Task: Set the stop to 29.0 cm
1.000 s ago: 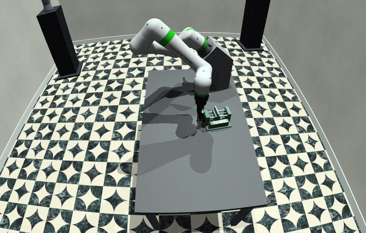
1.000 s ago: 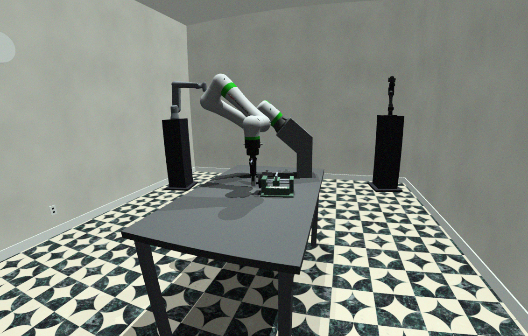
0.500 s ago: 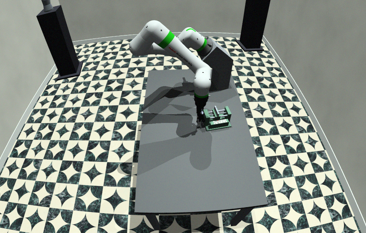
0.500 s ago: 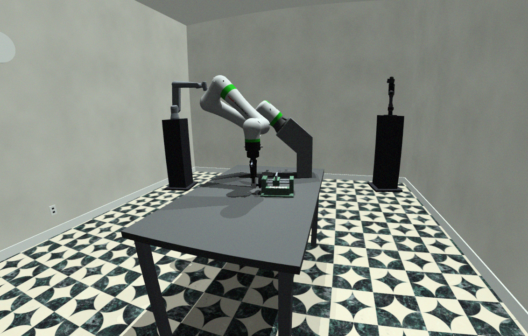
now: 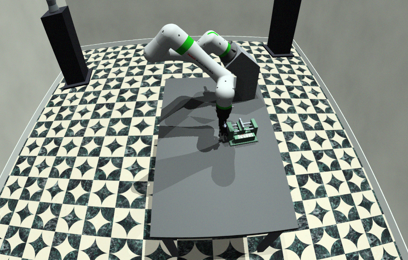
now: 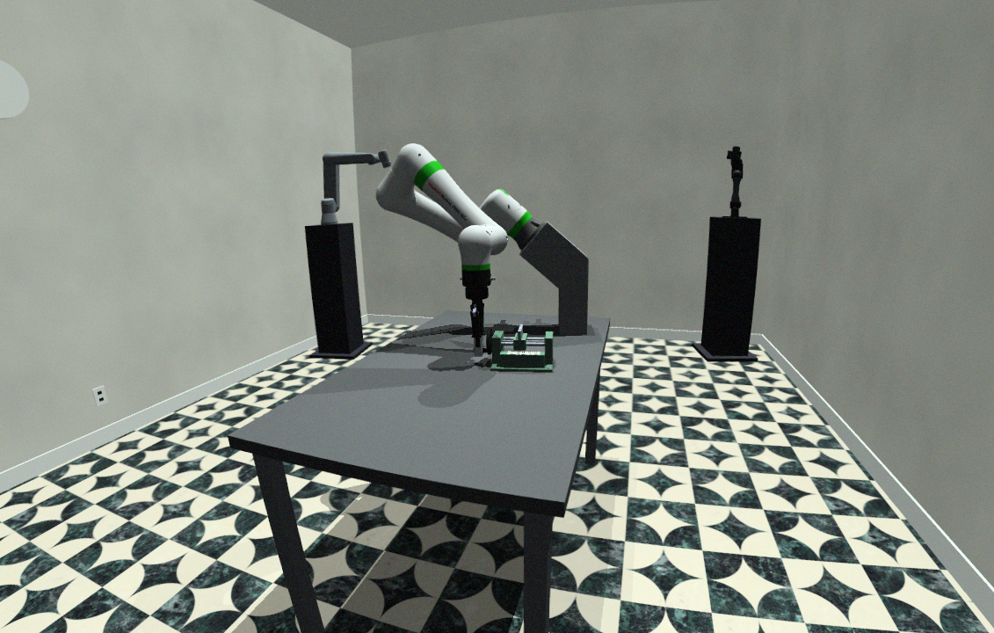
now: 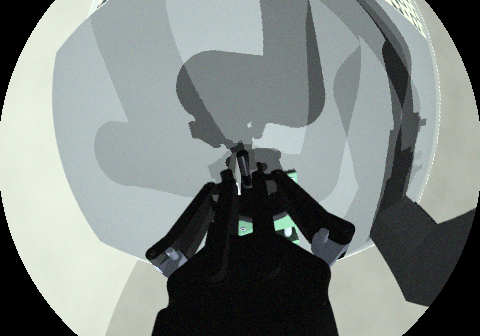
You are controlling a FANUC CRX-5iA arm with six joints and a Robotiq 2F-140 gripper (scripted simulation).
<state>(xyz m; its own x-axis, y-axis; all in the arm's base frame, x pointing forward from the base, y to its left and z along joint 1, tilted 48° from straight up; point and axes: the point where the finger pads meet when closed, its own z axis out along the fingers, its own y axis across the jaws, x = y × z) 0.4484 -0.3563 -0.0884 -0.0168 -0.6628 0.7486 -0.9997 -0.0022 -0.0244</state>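
Note:
The green screw fixture (image 5: 254,125) (image 6: 548,349) stands on the table. Its stop (image 5: 240,122) (image 6: 519,340), a green carriage with a pale upright plate, sits near the middle of the rods. The white scale (image 5: 244,136) (image 6: 524,353) runs along the front; its numbers are too small to read. The dark handwheel (image 6: 487,345) is on the fixture's left end, partly hidden by the fingers. My gripper (image 5: 220,136) (image 6: 478,349) (image 7: 244,159) points down beside the wheel, shut on its crank handle (image 7: 243,160), a dark cylinder between the fingertips.
The grey table (image 5: 198,207) (image 6: 374,417) bears the fixture and the arm's angular pedestal (image 5: 245,77) (image 6: 572,291) behind it. Two black columns (image 5: 66,48) (image 6: 732,287) with small arms stand on the floor away from the table. Arm shadows fall left of the fixture.

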